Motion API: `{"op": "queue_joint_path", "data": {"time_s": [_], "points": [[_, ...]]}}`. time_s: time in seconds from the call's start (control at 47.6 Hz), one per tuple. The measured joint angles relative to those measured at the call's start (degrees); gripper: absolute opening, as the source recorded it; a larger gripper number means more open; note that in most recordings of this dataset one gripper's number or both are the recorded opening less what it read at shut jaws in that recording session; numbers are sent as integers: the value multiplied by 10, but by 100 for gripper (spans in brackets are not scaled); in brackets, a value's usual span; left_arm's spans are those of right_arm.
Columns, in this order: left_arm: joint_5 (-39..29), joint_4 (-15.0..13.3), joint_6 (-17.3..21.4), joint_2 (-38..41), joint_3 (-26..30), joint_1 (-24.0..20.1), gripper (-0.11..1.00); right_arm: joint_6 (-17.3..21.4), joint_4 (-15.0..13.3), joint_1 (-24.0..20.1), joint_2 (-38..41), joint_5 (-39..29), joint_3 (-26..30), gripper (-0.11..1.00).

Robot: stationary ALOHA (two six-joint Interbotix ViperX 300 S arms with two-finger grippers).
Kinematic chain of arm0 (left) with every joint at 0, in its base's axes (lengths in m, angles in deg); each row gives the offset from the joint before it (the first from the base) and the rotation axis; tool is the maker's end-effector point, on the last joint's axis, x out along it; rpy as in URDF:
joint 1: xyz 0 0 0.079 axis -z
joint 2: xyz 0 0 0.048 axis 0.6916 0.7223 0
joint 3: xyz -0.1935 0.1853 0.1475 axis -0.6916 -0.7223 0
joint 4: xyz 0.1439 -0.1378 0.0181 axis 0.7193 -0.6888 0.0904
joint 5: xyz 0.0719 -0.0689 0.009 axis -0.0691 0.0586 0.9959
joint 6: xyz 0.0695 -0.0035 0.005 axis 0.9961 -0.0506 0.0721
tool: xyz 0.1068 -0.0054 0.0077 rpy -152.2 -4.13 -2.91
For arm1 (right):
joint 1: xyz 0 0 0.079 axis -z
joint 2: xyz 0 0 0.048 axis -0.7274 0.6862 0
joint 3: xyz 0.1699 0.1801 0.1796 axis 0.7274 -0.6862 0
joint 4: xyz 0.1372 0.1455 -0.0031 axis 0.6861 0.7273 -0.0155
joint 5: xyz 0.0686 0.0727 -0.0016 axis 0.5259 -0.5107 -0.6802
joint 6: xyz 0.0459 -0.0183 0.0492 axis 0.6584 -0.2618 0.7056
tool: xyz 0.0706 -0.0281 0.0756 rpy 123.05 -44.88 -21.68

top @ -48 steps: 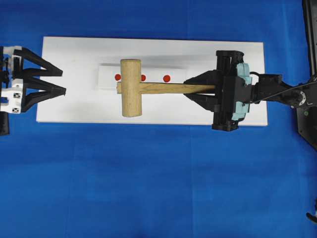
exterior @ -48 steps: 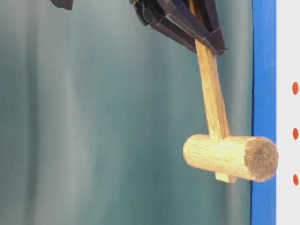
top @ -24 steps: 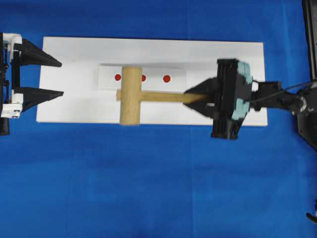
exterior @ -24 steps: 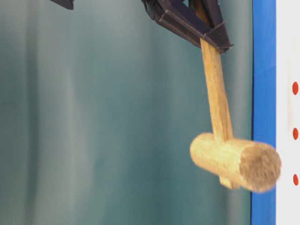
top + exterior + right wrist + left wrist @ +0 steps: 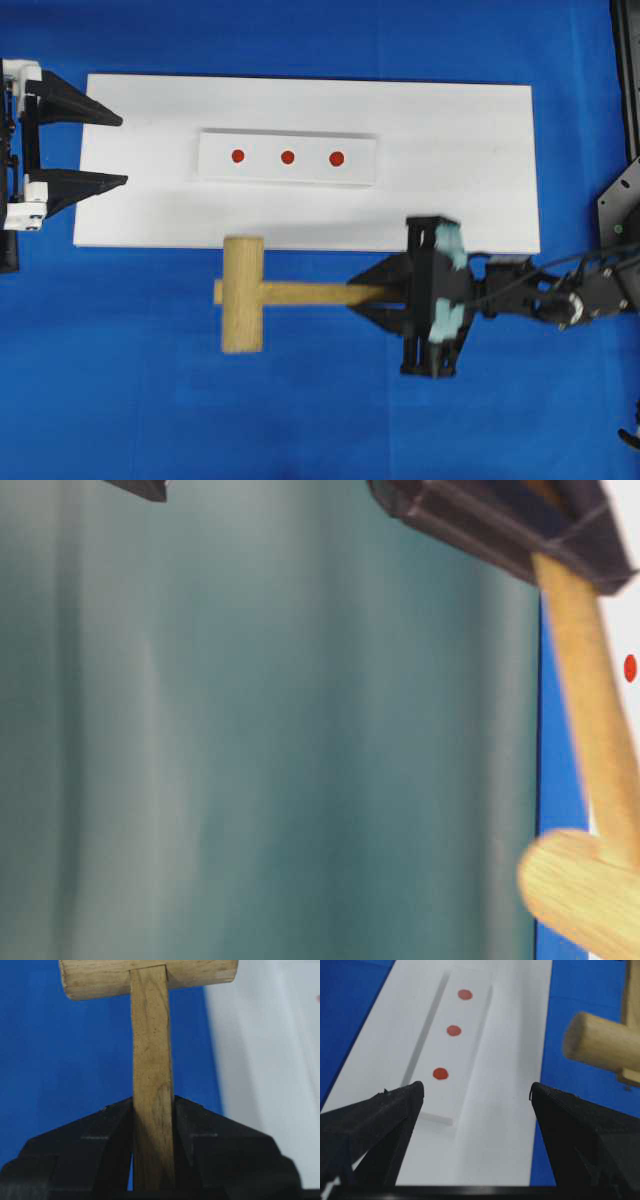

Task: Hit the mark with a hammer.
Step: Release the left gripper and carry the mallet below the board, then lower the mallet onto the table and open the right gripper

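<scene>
Now our right pincer (image 5: 372, 296) clamps the wooden mallet (image 5: 243, 294) (left pincer (image 5: 112, 150) spread, empty); off the white board (image 5: 450, 130), we risk missing the red dots (image 5: 287, 157).

No readable text, labels, brands or numbers anywhere in view. Only signs: three plain red dots (image 5: 287, 157) in a row on the raised white block (image 5: 215, 165), itself on the white board (image 5: 450, 120). Same three dots seen from the left wrist view, unlettered. One red dot visible at the right edge of the table-level view.
</scene>
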State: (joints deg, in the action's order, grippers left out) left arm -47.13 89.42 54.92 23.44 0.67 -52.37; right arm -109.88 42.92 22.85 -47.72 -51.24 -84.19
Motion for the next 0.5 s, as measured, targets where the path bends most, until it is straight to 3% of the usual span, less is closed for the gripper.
{"op": "queue_joint_path", "data": {"time_s": [0.504], "points": [[0,0,0,0,-1,0,83,0,1,-10,104,2,99,9]]}}
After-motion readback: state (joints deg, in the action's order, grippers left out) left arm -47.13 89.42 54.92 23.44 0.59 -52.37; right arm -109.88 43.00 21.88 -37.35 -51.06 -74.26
